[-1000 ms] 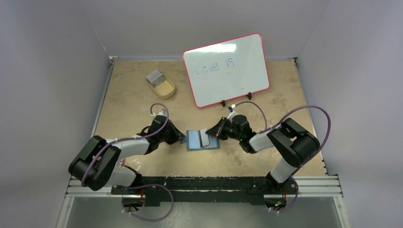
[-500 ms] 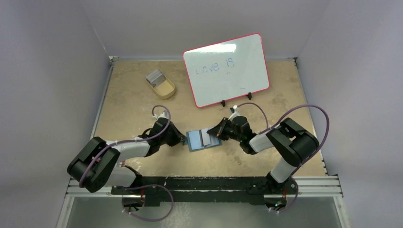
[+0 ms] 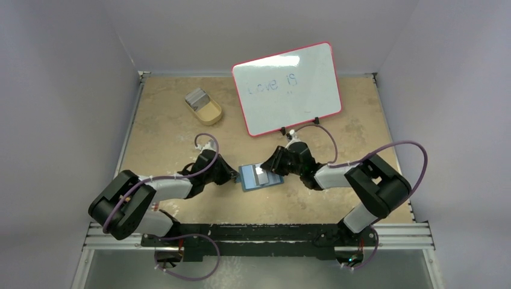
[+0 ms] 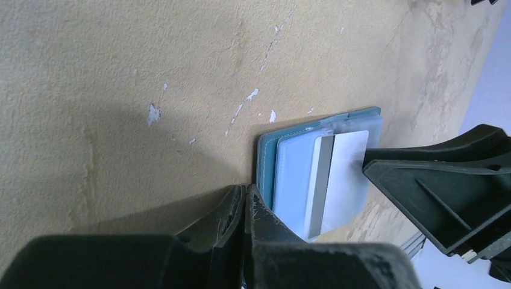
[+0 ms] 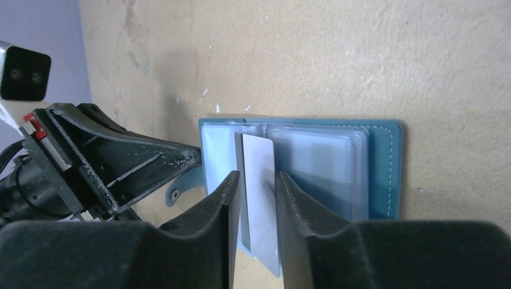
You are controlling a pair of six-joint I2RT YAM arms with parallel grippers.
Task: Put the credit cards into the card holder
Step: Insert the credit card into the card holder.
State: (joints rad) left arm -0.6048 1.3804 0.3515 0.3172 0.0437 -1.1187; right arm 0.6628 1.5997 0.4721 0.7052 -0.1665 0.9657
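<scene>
A big tan table (image 3: 156, 126) fills the middle of the top view. A white board with a red rim (image 3: 287, 88) stands at the far side of the table, a bit right of the middle. Two black and white arms reach in from the bottom, the left arm (image 3: 159, 185) and the right arm (image 3: 355, 174). They meet near the middle of the table. At the upper left sits a small tan oval tray (image 3: 208, 111) with a little stack of grey credit cards (image 3: 195, 96) in its far end.

The teal card holder (image 3: 259, 179) lies open and flat on the table between the two arms, with its light blue inside facing up. A small snap tab (image 5: 176, 191) sticks out from its left edge.

The left jaws are shut tight with what looks like the snap tab between them, and their tip touches the left edge of the card holder. The right jaws are a little way open. One silver credit card (image 5: 259, 180) leans between them, over the middle of the card holder. I cannot tell if it is in a pocket, or if the jaws touch it.
</scene>
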